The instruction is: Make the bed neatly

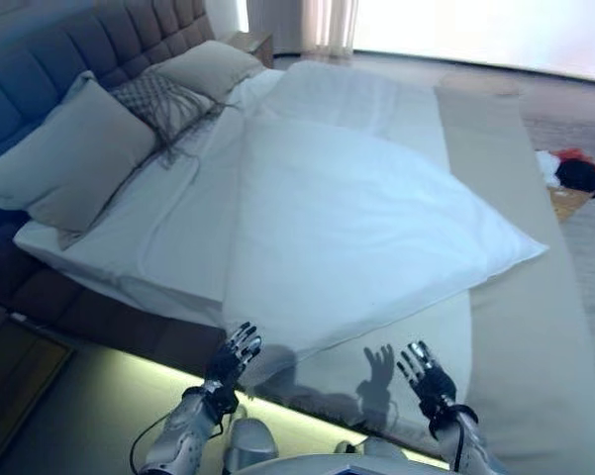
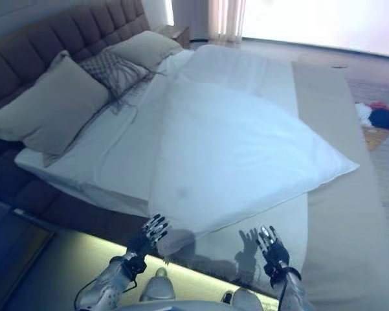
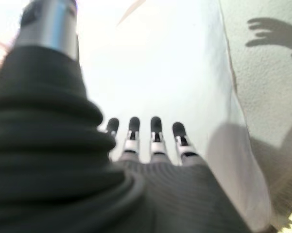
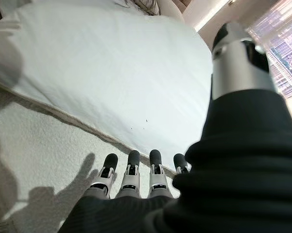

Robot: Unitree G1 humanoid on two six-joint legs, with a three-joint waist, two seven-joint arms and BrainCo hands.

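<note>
both hands [image 1: 230, 364] [image 1: 431, 381] fingers straight, holding nothing, above white duvet [image 1: 356, 228], no readable writing

White duvet [image 1: 347, 228], beige pillows [image 1: 74, 158], one grey patterned cushion [image 1: 163, 99], dark tufted headboard [image 1: 69, 49], beige runner [image 1: 525, 327].

Left hand [image 1: 233, 358]: silver fingers with dark tips, black segments at the knuckles, dark ribbed cover over the back and wrist. Forearm silver-grey, smooth and rounded.

Right hand [image 1: 428, 378]: same build, silver fingers ending in dark rounded tips [image 4: 133, 158], dark ribbed cover in thick folds. A silver cylindrical thumb with a dark inset shows above the cover.
</note>
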